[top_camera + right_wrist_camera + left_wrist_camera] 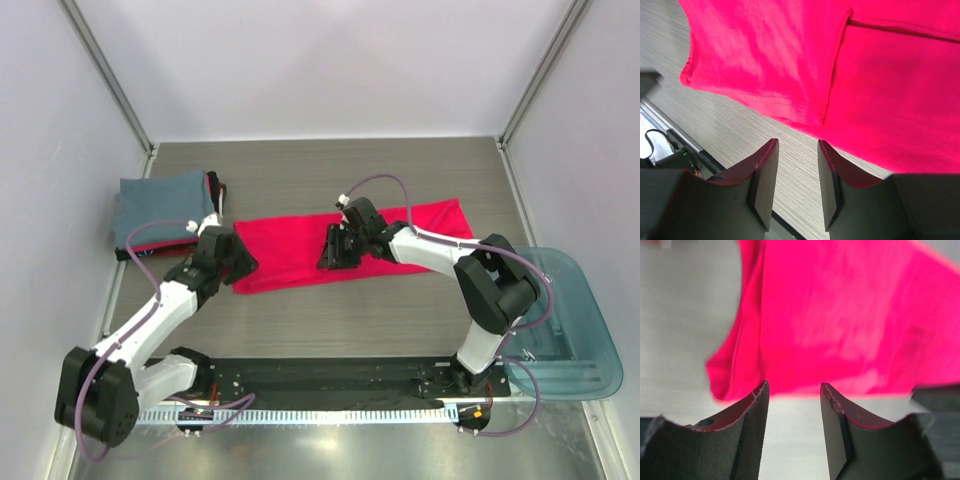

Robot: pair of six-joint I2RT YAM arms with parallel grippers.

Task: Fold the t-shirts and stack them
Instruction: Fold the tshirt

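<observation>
A bright red-pink t-shirt [290,255] lies folded into a long strip across the middle of the table. My left gripper [243,265] sits at the strip's left end. In the left wrist view it [792,387] is open and empty over bare table, just short of the shirt's edge [840,315]. My right gripper [330,255] hovers over the strip's middle. Its wrist view shows it [797,145] open with nothing between the fingers, beside the folded hem [790,100]. A slate blue-grey t-shirt [160,205] tops a folded stack at the far left, with red and dark cloth [213,190] showing beneath it.
A translucent teal plastic tub [565,320] stands off the table's right side near the right arm's base. The wood-grain table [350,320] has walls on the left, back and right. A black rail [330,378] runs along the near edge.
</observation>
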